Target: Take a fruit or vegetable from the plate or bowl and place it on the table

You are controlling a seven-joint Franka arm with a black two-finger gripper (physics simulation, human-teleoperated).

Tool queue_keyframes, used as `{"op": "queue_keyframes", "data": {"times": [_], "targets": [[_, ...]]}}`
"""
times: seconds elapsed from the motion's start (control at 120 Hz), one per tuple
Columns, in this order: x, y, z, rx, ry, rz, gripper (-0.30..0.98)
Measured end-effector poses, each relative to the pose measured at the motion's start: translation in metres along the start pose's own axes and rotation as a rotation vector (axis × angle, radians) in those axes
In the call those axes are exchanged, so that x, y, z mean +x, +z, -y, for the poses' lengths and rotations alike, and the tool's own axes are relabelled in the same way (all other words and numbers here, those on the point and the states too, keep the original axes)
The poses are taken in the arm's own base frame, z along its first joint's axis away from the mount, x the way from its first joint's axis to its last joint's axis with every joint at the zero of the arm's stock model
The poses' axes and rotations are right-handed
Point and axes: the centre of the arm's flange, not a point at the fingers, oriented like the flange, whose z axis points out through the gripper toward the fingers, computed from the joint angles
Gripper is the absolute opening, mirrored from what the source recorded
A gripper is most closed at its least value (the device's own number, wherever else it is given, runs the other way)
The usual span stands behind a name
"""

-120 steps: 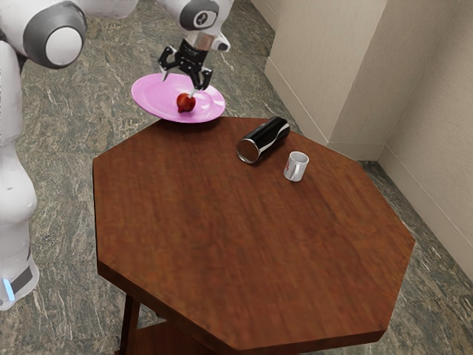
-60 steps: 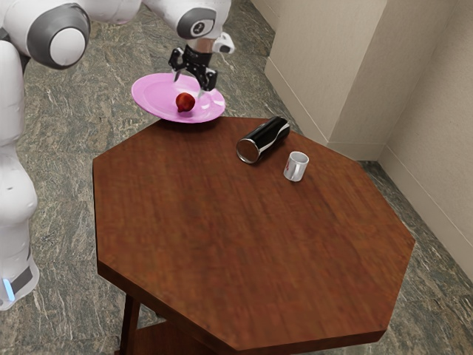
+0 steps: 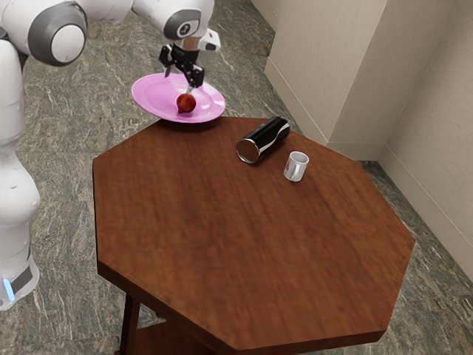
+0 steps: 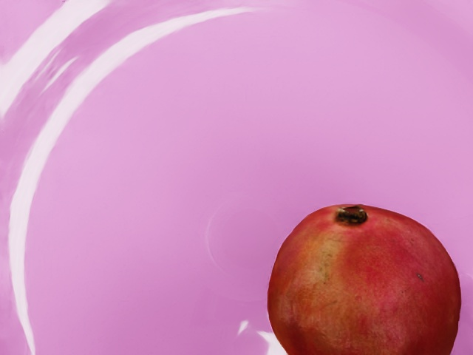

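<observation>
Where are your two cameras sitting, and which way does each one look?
Exterior view: sits beside my arm, up high, looking down across the wooden table. My white arm and open claw show in it.
Wrist view: rides on my arm, next to the claw, looking down into the pink plate, with the red fruit up close.
Both share: the pink plate and the red fruit on it.

A black cylinder (image 3: 267, 137) with a silvery rim and pale streak lies on its side. Just beside it, toward the exterior view's right, a white mug (image 3: 297, 168) with a red mark stands upright. Beige walls (image 3: 325, 66) meet a grey-green, veined floor (image 3: 66, 111).
</observation>
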Motion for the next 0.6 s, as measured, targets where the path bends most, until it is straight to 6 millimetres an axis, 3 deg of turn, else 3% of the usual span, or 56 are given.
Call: {"op": "queue_keyframes", "data": {"times": [0.108,0.317,0.6], "targets": [[0.004,-0.003,0.001,-0.025,0.001,-0.018,0.69],[0.007,0.005,-0.031,-0.081,0.052,-0.030,0.69],[0.011,0.023,-0.023,-0.088,0.054,-0.015,0.69]]}}
